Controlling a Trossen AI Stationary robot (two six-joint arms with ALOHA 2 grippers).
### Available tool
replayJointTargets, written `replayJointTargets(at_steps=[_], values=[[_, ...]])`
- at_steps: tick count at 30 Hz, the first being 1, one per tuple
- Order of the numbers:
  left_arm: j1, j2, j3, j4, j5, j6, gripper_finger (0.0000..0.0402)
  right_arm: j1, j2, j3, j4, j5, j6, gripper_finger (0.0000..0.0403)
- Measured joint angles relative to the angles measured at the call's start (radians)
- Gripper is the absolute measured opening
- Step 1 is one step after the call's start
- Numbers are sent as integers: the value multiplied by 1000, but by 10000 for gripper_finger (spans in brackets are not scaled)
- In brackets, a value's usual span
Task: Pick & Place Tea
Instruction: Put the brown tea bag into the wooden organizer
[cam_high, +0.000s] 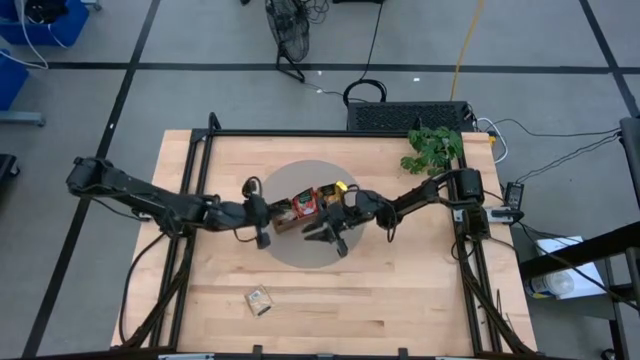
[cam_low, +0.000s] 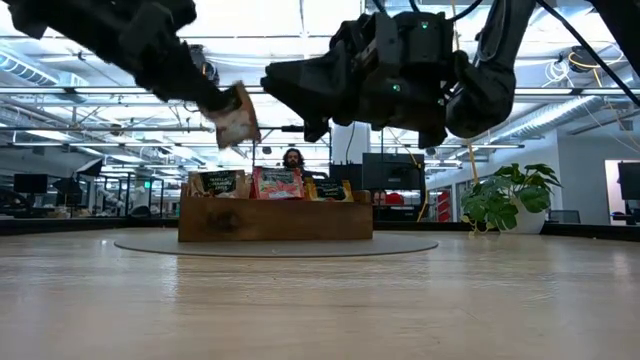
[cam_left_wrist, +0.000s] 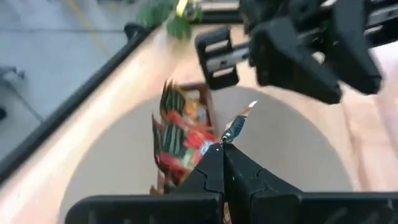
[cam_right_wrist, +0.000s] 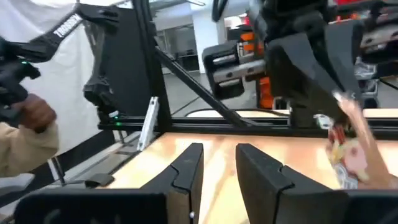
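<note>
The brown wooden tray (cam_high: 300, 210) sits on a round grey mat (cam_high: 290, 250) in the middle of the table. Red, dark and yellow tea sachets (cam_low: 278, 183) stand upright in it, also seen in the left wrist view (cam_left_wrist: 177, 137). My left gripper (cam_high: 262, 222) hovers by the tray's left end, shut on a pale sachet with red print (cam_low: 236, 118). My right gripper (cam_right_wrist: 217, 158) is open and hangs over the mat's near side (cam_high: 330, 235), touching nothing. One more beige sachet (cam_high: 260, 300) lies flat near the table's near edge. My left gripper (cam_left_wrist: 222, 152) pinches one sachet between its two fingers, at the sachet's edge (cam_left_wrist: 231, 134). The fingers come slanting down from the table's left. The sachet is lifted clear, tilted, and sticks out beyond the fingertips (cam_low: 236, 118) above the tray's end.
A potted green plant (cam_high: 435, 148) stands at the table's far right corner. The two grippers are close together over the mat. A black frame rail (cam_high: 330, 133) runs round the table. A person's hand (cam_right_wrist: 31, 118) shows beyond the table. Bare wood (cam_high: 400, 300) lies toward the near edge.
</note>
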Motion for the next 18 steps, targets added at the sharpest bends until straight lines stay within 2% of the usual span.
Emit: replayJointTargets(at_steps=[10, 18], values=[[-27, 139, 0, -19, -20, -126, 1, 1, 0, 0, 0, 4, -24, 78], [8, 187, 1, -137, -70, -222, 1, 3, 0, 0, -1, 4, -23, 77]])
